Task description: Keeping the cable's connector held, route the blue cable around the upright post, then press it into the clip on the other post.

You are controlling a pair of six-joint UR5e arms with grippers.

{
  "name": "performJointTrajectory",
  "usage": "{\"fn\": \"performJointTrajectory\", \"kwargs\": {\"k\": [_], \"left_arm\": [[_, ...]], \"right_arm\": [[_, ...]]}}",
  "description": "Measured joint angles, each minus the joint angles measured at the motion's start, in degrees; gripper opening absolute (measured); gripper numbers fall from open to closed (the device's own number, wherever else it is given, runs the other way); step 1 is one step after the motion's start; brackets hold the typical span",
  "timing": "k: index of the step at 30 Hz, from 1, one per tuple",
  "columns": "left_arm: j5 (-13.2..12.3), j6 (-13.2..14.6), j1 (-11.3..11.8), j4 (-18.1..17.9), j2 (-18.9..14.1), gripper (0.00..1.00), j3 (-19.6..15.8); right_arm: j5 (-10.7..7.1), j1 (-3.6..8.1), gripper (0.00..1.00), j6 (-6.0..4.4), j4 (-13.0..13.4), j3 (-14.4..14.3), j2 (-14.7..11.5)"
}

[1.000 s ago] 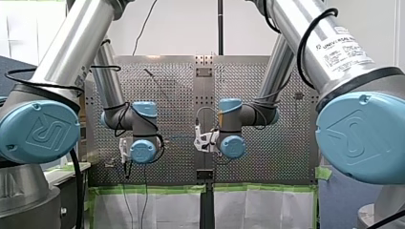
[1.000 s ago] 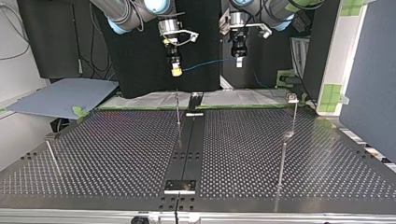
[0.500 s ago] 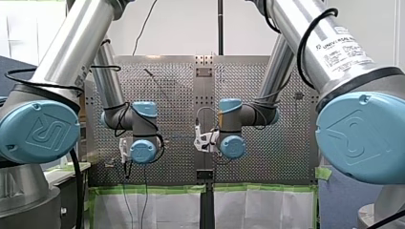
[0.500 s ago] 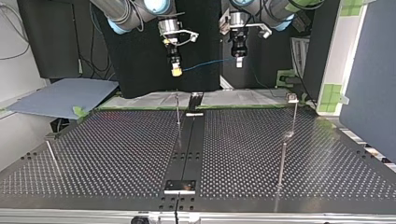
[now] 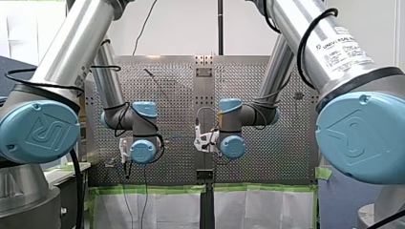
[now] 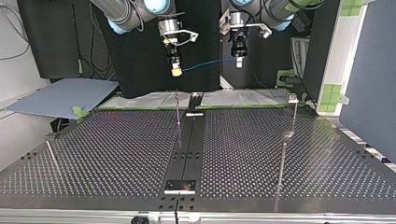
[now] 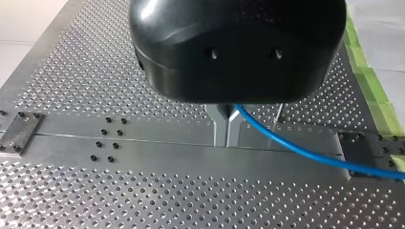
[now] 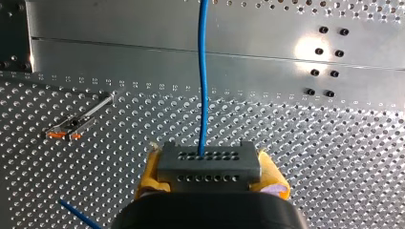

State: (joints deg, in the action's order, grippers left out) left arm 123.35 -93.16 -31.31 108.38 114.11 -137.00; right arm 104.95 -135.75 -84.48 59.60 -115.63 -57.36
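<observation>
- A thin blue cable (image 6: 208,64) hangs nearly level in the air above the far edge of the perforated desk (image 6: 116,149). In the top view it runs from my right pincer (image 6: 176,71) at the left to my left pincer (image 6: 238,61) at the right.
- Its grey connector (image 8: 208,163), a block with rows of small holes, is pinched between the right pincer's yellow pads (image 8: 147,177).
- A thin upright post (image 6: 177,109) stands below, well apart from the cable.
- A second post further right carries a clip (image 6: 293,98).
- My left pincer points down, its metal fingers (image 7: 220,128) pressed together on the cable.
</observation>
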Motion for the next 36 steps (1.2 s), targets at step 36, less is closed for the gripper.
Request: {"fn": "performJointTrajectory", "kwargs": {"k": [36], "left_arm": [[0.0, 0.1, 0.2, 0.0, 4.6, 0.00, 0.0]], "right_arm": [[0.00, 0.00, 0.00, 0.00, 0.1, 0.0, 0.1]]}}
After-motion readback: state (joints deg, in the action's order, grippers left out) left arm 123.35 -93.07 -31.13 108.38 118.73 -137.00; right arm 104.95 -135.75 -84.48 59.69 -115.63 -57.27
